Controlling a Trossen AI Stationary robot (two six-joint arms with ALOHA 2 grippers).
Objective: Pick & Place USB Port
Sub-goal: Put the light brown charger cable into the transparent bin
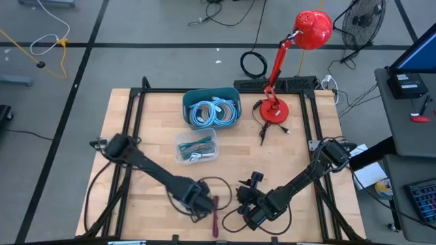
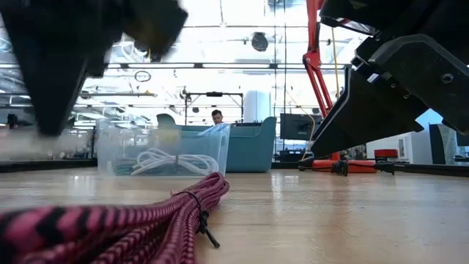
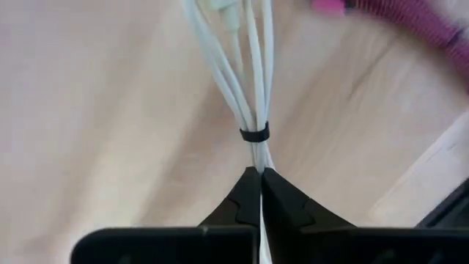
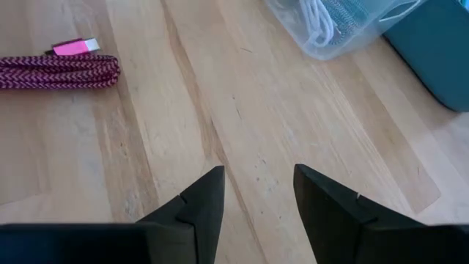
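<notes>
- Near the front edge of the wooden table (image 1: 157, 112), the left gripper (image 3: 261, 183) is pinching a bundled white cable (image 3: 253, 110), its fingers closed tight on the strands.
- White cable: thin white strands are lying side by side, bound by a small black tie (image 3: 254, 135) just ahead of the fingertips; the strands are fanning out past the tie. In the left wrist view its long axis is running straight out from the gripper, along the line of the fingers.
- Just beside the left gripper, a coiled pink-and-black braided cable (image 1: 215, 216) is lying flat on the table, long axis running front to back in the high view; a pink plug (image 4: 73, 48) is sticking out at one end.
- Right gripper (image 4: 256, 194): it is hovering low over bare wood near the pink cable, fingers standing apart and holding nothing.
- Clear plastic bin (image 1: 196, 146): it is sitting mid-table, holding white and greenish cables.
- Teal bin (image 1: 212, 109): it is sitting just behind the clear one, holding coiled light-blue cables (image 1: 214, 112).
- Red desk lamp (image 1: 276, 109): it is standing at the rear right of the table.
</notes>
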